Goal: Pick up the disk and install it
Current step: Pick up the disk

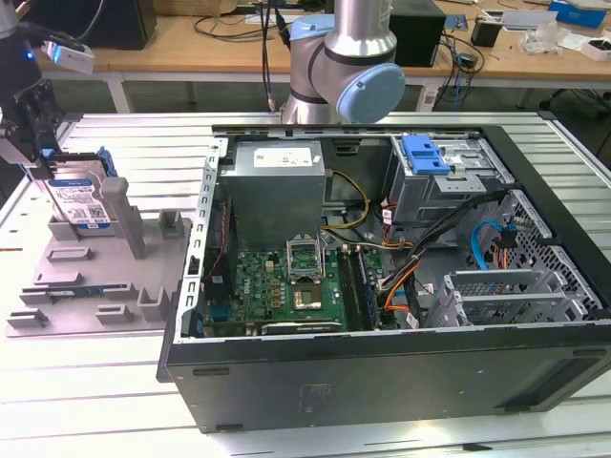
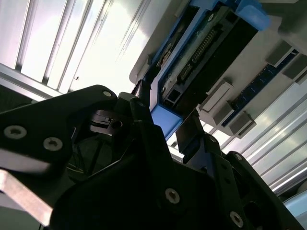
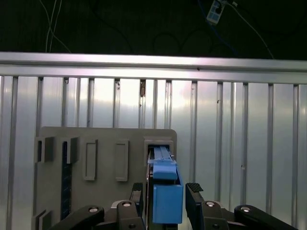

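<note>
Straddling the blue plastic carrier rail of the flat silver disk (image 3: 167,203), the black gripper (image 3: 166,188) is unclenched: in the first wrist view a slim gap shows on either side of the rail, so nothing is grasped. The disk stands on edge directly below the hand, seated in a slot of the grey moulded fixture tray (image 1: 67,286). I judge this keeps its top edge free for a pinch from above. Just beside the hand, a grey upright post (image 1: 122,219) of that tray rises close to the disk and looks the likeliest thing to clip. Well away from the hand lies the open black computer case (image 1: 382,382). Inside it are a grey boxy power supply (image 1: 277,186), a bright-blue latch piece (image 1: 425,155) and loose cables (image 1: 430,234) crowding the metal drive cage (image 1: 458,186).
</note>
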{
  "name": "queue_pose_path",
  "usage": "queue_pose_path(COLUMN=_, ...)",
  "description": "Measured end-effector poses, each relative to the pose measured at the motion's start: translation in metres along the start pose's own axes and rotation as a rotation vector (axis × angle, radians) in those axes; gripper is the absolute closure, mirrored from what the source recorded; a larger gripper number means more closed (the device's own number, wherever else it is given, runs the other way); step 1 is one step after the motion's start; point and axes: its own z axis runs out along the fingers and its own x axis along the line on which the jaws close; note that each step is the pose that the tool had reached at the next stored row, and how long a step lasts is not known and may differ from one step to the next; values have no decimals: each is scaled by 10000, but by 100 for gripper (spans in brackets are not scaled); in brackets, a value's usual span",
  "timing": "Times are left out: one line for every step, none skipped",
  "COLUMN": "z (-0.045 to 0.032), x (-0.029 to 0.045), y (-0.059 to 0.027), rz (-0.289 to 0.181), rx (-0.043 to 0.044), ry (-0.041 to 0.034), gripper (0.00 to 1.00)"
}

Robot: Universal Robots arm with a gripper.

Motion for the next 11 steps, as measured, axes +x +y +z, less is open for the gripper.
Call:
queue_pose_path(z=4, x=0, y=0, rz=0, rx=-1, ry=0, gripper=52)
queue_pose_path(z=11, x=0, y=0, rz=0, rx=-1, ry=0, gripper=52)
queue_pose_path(z=16, x=0, y=0, rz=0, rx=-1, ry=1, gripper=52)
queue_pose_path(z=22, x=0, y=0, rz=0, rx=-1, ry=0, gripper=52)
queue_pose_path(z=27, x=0, y=0, rz=0, rx=0, ry=0, gripper=52)
queue_pose_path(z=33, x=0, y=0, rz=0, rx=0, ry=0, gripper=52)
queue_pose_path(z=40, x=0, y=0, rz=0, rx=-1, ry=0, gripper=52)
queue_pose_path(z=44, x=-1, y=0, rz=0, rx=-2, ry=1, gripper=52)
queue_pose_path(z=47, x=-1, y=0, rz=0, rx=-2, ry=1, gripper=52)
queue_pose_path(z=50, x=-1, y=1, rz=0, rx=-2, ry=2, gripper=52)
queue_pose_path(z=51, x=-1, y=1, rz=0, rx=-2, ry=1, gripper=52)
